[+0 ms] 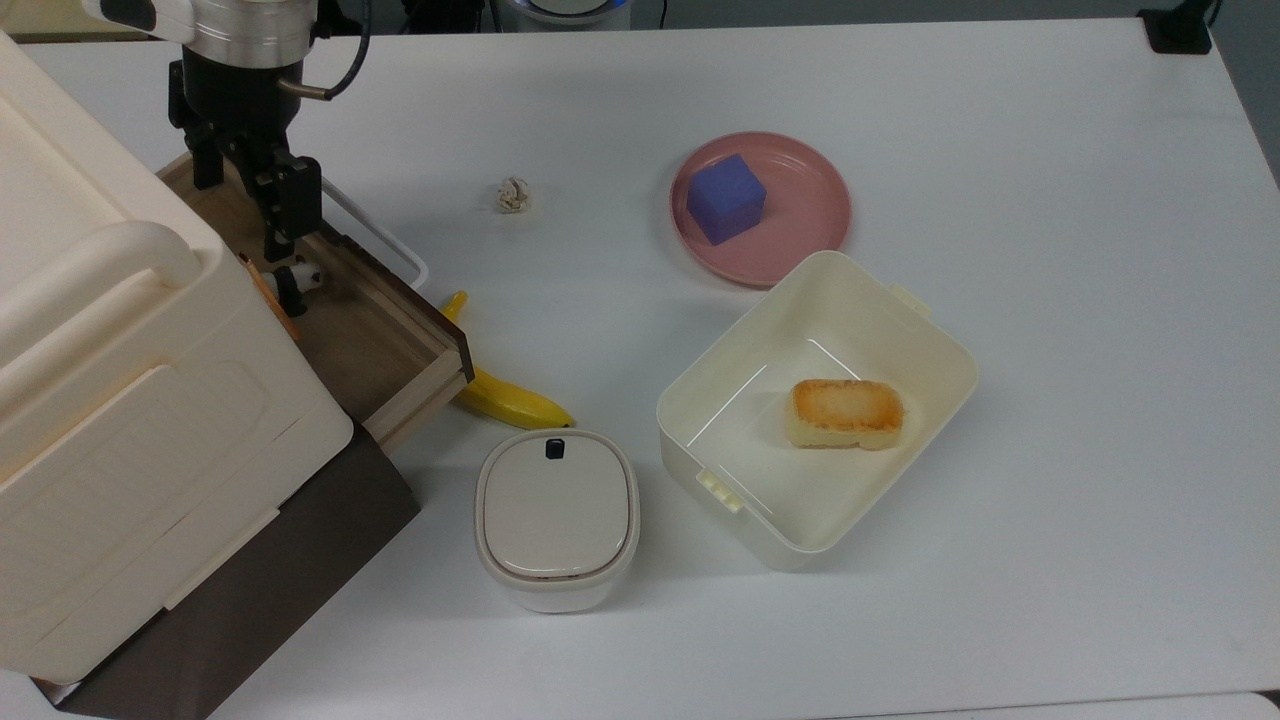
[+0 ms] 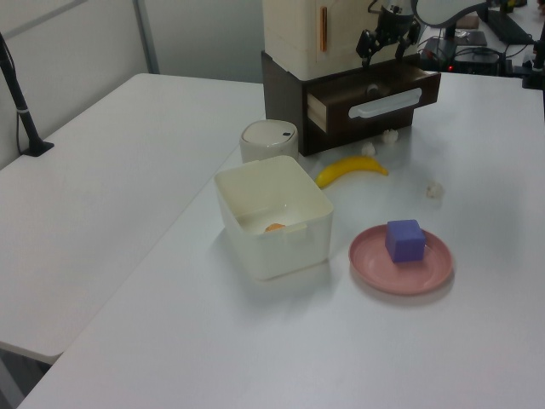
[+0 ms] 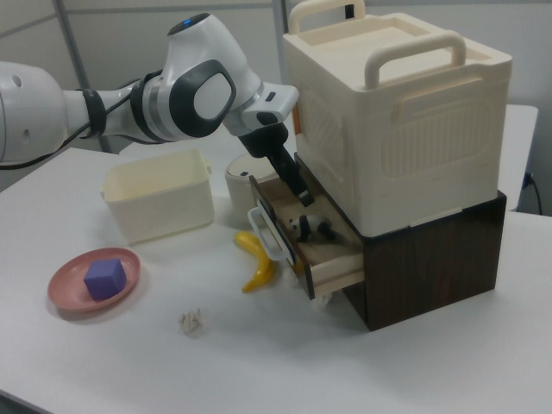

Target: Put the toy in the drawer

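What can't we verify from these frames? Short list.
- Toy: too small in the top view to tell whether it stands or lies on the drawer floor.
- Back part of the drawer: hidden under the cream box in the top view.
- Drawer interior: hidden behind its dark front panel in the left view.
- Banana: one part hidden under the drawer's corner, top view.
- Tool: open above the drawer; contact with the wood unclear.
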### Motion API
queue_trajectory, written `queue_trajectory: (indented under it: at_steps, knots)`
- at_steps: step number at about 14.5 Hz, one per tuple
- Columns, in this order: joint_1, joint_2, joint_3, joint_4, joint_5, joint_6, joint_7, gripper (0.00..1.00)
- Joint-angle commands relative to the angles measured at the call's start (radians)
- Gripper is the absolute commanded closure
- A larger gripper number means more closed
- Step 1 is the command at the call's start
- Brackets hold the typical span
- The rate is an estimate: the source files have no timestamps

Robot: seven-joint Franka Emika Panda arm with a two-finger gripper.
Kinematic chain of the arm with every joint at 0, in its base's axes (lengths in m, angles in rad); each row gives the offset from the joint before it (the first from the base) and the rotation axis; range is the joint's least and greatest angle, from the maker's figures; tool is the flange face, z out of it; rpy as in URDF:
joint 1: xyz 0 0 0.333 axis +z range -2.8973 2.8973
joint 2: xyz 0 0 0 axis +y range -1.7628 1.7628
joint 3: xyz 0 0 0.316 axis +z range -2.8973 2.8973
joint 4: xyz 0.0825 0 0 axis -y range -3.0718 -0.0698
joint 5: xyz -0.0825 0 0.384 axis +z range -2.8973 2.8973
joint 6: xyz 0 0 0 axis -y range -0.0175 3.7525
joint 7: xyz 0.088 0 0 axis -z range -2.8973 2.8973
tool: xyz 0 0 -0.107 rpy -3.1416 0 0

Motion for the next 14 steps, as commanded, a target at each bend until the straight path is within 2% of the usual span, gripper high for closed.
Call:
queue_trajectory:
  at_steps: [1,4,9,12,14]
  knots:
    - [0.014,-0.023,-0.005,-0.004,-0.015,-0.004,0.021,0.00]
    - [0.022,-0.052,0.007,-0.005,-0.015,-0.090,0.024,0.00]
    - [0.082,-0.101,0.027,0.009,-0.007,-0.255,-0.020,0.00]
    - [0.082,-0.138,0.061,0.047,0.071,-0.370,-0.093,0.00]
    - [0.080,-0.147,0.060,0.129,0.168,-0.522,-0.269,0.00]
